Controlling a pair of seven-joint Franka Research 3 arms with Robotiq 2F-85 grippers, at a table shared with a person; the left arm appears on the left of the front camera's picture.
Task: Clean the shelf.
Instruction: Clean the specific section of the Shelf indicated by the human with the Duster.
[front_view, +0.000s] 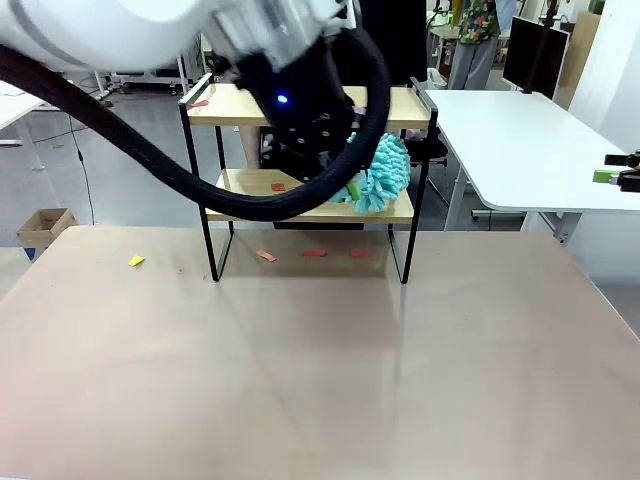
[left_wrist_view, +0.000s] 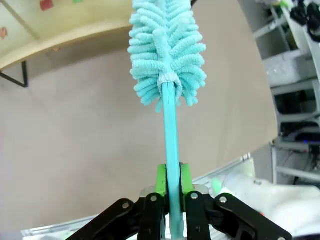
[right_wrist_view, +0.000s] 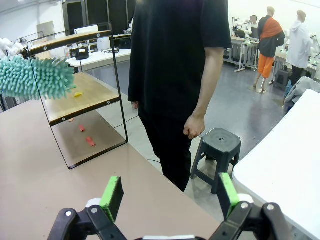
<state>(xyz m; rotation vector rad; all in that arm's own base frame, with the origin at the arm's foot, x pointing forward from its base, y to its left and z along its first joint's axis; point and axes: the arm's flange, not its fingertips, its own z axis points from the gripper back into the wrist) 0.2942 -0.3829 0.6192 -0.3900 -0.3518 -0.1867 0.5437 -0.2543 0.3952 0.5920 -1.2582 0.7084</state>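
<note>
Shelf (front_view: 232, 103) stands at the far middle of the tabletop (front_view: 320, 380). Red scraps (front_view: 314, 253) lie on the tabletop under it, and I see one more on each board. Yellow scrap (front_view: 136, 261) is off to the left. Teal duster (front_view: 380, 172) head is at the right end of the lower board. Left jaws clamped on the duster handle, green pads (left_wrist_view: 160, 177) tight on both sides. Right jaws wide apart, holding nothing, facing a person (right_wrist_view: 175, 75) by the shelf.
</note>
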